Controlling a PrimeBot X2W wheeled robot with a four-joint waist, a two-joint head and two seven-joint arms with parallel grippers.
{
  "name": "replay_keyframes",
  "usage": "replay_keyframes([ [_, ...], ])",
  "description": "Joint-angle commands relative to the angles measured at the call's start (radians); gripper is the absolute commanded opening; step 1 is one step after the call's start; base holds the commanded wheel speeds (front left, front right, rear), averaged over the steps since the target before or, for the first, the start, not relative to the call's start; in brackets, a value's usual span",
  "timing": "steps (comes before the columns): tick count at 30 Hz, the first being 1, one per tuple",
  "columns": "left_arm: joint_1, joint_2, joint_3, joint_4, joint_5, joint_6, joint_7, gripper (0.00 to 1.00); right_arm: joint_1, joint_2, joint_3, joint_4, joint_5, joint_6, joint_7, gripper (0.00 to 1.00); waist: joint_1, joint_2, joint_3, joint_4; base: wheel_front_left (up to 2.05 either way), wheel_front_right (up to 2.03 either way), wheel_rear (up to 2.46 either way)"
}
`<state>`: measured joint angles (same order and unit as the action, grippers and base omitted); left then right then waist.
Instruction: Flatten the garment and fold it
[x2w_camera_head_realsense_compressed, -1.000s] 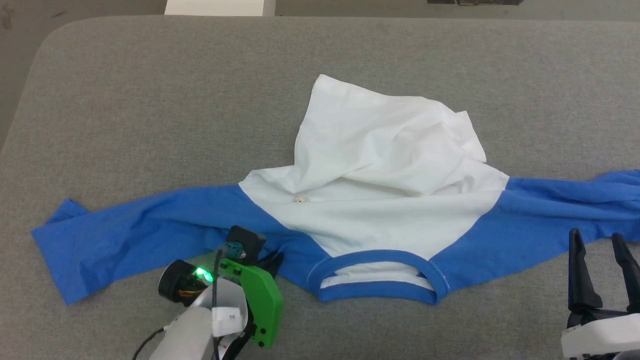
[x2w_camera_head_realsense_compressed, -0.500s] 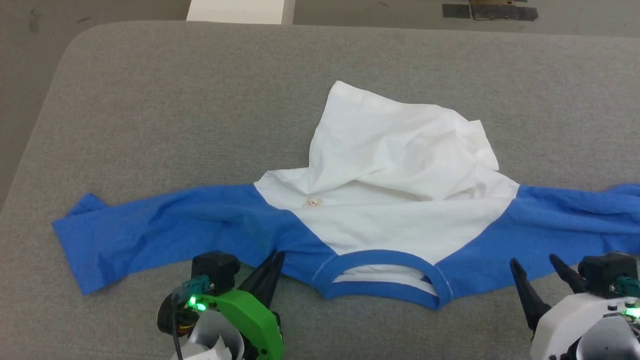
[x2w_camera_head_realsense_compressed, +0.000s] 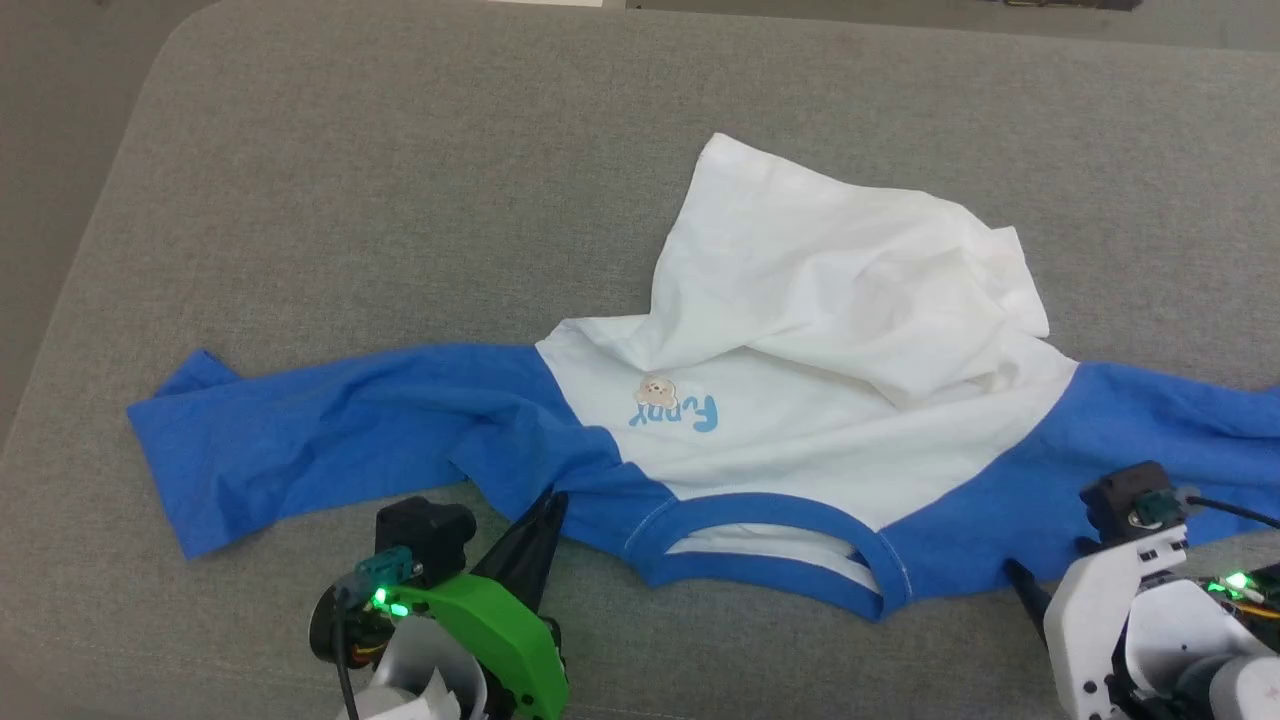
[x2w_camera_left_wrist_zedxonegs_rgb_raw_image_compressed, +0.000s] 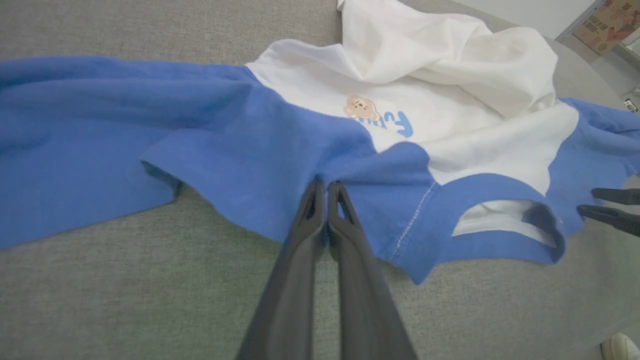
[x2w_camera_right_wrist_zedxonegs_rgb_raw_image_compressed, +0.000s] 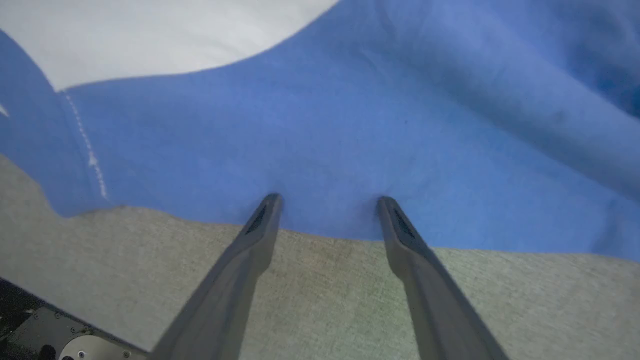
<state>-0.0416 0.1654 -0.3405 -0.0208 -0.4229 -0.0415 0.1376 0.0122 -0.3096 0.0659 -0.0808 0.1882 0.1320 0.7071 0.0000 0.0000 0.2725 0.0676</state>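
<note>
Down at the near hem, the left gripper (x2w_camera_left_wrist_zedxonegs_rgb_raw_image_compressed: 327, 190) has its dark fingers pressed together on the garment (x2w_camera_head_realsense_compressed: 800, 450), pinching the blue edge just left of the collar (x2w_camera_head_realsense_compressed: 770, 515), where the cloth puckers around the tips. The right gripper (x2w_camera_right_wrist_zedxonegs_rgb_raw_image_compressed: 327, 200) stands wide, its two fingertips resting on the blue edge to the right of the collar. On the white chest, blue lettering (x2w_camera_head_realsense_compressed: 690, 412) reads "Funny", and a small bear-like figure (x2w_camera_head_realsense_compressed: 656, 390) sits beside it. The white body (x2w_camera_head_realsense_compressed: 850, 280) lies folded back over itself in a crumpled heap. Both blue sleeves are spread out sideways, and the right one runs off the picture's edge. The grey padded table (x2w_camera_head_realsense_compressed: 400, 200) is bare beyond and left of the shirt up to its rounded corner.
</note>
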Motion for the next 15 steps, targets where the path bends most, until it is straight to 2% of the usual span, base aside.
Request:
replay_keyframes([
  [1, -0.008, 0.006, 0.0, -0.004, -0.012, 0.003, 0.002, 0.0, -0.024, -0.013, 0.022, 0.02, 0.011, -0.001, 0.016, 1.0, 0.0, 0.0, 0.01, 0.009, 0.0, 0.0, 0.0],
  [8, -0.041, -0.002, -0.018, 0.003, -0.017, -0.007, 0.008, 0.0, -0.087, -0.093, 0.156, 0.108, 0.083, -0.001, 0.149, 1.0, 0.0, 0.0, 0.031, 0.026, 0.0, 0.0, 0.0],
  [9, -0.044, -0.003, -0.019, 0.005, -0.019, -0.009, 0.007, 0.0, -0.092, -0.101, 0.163, 0.115, 0.094, -0.001, 0.167, 0.69, 0.0, 0.0, 0.033, 0.027, 0.0, 0.0, 0.0],
  [10, -0.049, -0.005, -0.021, 0.007, -0.022, -0.011, 0.006, 0.0, -0.098, -0.111, 0.173, 0.12, 0.105, -0.001, 0.181, 0.22, 0.0, 0.0, 0.034, 0.029, 0.0, 0.0, 0.0],
  [11, -0.052, -0.006, -0.021, 0.009, -0.024, -0.012, 0.004, 0.0, -0.103, -0.117, 0.174, 0.12, 0.11, -0.001, 0.183, 0.0, 0.0, 0.0, 0.035, 0.029, 0.0, 0.0, 0.0],
  [15, -0.054, -0.011, -0.013, 0.021, -0.039, -0.014, -0.015, 0.0, -0.113, -0.109, 0.138, 0.112, 0.118, -0.001, 0.134, 0.0, 0.0, 0.0, 0.021, 0.025, 0.0, 0.0, 0.0],
])
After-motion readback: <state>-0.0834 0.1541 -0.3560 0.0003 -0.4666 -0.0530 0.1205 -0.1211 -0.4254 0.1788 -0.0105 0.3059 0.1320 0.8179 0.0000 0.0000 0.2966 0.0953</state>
